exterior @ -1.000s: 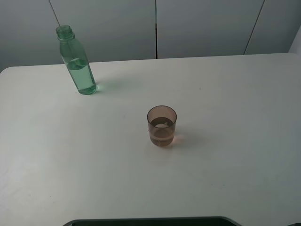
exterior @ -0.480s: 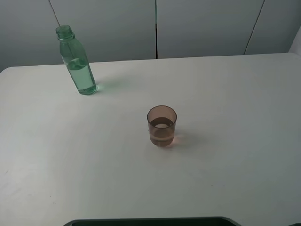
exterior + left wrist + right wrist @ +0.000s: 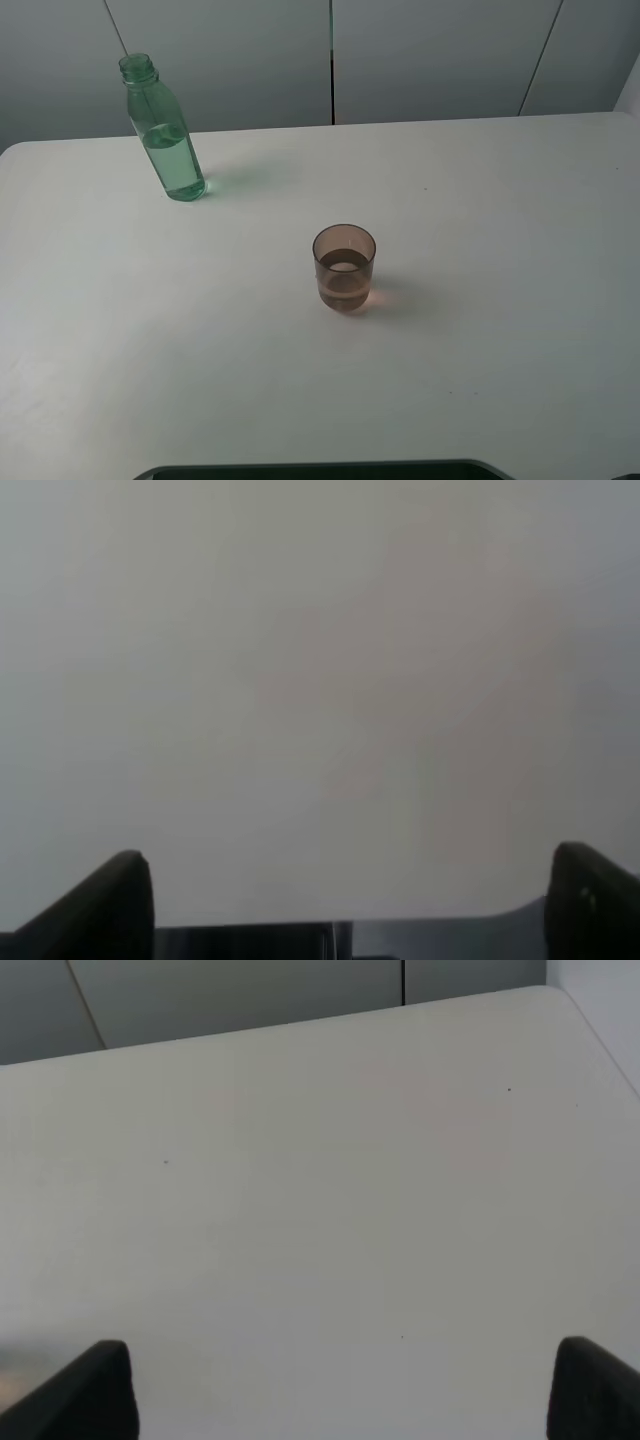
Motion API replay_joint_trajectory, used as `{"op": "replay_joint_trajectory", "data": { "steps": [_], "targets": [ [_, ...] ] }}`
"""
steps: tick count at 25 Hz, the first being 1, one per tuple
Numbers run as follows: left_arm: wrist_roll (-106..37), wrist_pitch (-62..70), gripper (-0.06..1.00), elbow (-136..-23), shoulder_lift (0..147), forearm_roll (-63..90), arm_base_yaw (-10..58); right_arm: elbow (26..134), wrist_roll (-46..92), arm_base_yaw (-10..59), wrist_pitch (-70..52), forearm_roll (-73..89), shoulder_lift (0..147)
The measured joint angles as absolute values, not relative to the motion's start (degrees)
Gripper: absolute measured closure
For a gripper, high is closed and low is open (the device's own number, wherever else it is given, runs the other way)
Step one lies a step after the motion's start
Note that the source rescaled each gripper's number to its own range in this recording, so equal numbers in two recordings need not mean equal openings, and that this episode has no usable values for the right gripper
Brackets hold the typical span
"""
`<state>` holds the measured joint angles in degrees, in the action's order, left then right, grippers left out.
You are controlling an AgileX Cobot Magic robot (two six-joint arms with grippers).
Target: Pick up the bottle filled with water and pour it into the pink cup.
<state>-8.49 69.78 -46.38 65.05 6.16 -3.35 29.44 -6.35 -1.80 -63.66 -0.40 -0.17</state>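
The green-tinted bottle [image 3: 165, 135] stands upright at the far left of the white table [image 3: 500, 300], uncapped and partly filled with water. The pink cup [image 3: 344, 267] stands near the table's middle and holds some liquid. Neither arm shows in the exterior high view. In the left wrist view my left gripper [image 3: 345, 905] is open and empty, its two dark fingertips [image 3: 115, 900] wide apart over a blank pale surface. In the right wrist view my right gripper [image 3: 340, 1390] is open and empty over bare table, its fingertips [image 3: 95, 1385] wide apart. Neither wrist view shows the bottle or the cup.
A grey panelled wall [image 3: 330, 60] runs behind the table's far edge. A dark rounded edge [image 3: 320, 468] lies along the bottom of the exterior high view. The table's far corner [image 3: 550, 1000] shows in the right wrist view.
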Motion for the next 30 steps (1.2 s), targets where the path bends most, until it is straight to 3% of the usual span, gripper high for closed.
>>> {"op": "replay_joint_trajectory", "data": {
  "steps": [11, 30],
  "targets": [
    [-10.0, 69.7, -0.05, -34.4, 50.5, 9.4, -3.3, 29.4, -6.4, -1.8, -63.7, -0.4, -0.2],
    [-12.2, 69.4, -0.05, -31.9, 21.3, 11.0, -0.5, 29.4, -6.4, -1.8, -63.7, -0.4, -0.2]
  ]
}}
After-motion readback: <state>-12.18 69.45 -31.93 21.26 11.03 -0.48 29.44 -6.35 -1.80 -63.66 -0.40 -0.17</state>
